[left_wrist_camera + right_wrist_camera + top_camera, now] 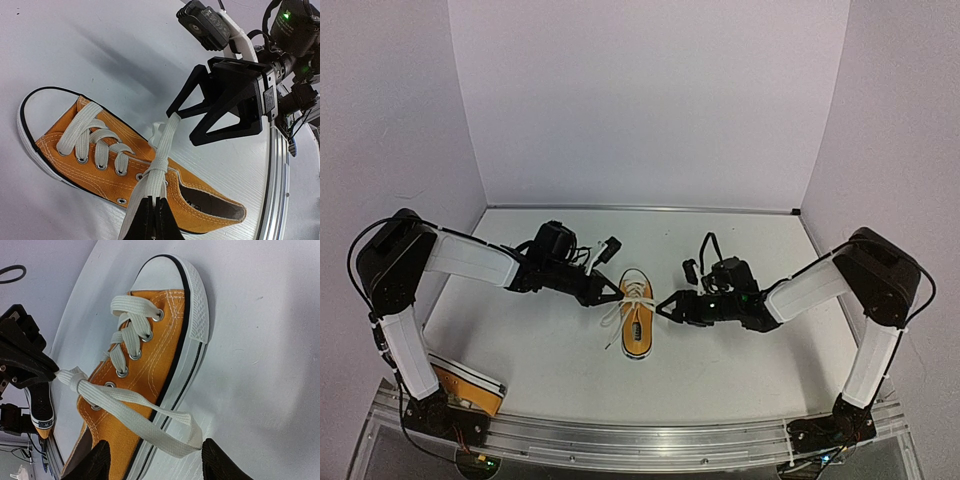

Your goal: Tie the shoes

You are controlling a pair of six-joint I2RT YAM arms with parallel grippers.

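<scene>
One orange shoe (637, 312) with white laces lies on the table between my grippers, toe pointing away. In the left wrist view the shoe (100, 165) fills the frame; my left gripper (154, 220) is shut on a doubled white lace (159, 165) just below a knot over the top eyelets. My right gripper (157, 462) is open, its fingers (95, 462) wide apart around a flat lace loop (150, 425) that hangs over the shoe's sole (192, 335). The right gripper also shows in the left wrist view (182, 125). The second shoe (470, 390) lies by the left arm's base.
The second shoe's heel shows in the right wrist view (41, 412) at the far left. White walls close in the table on the left, back and right. A metal rail (650, 435) runs along the near edge.
</scene>
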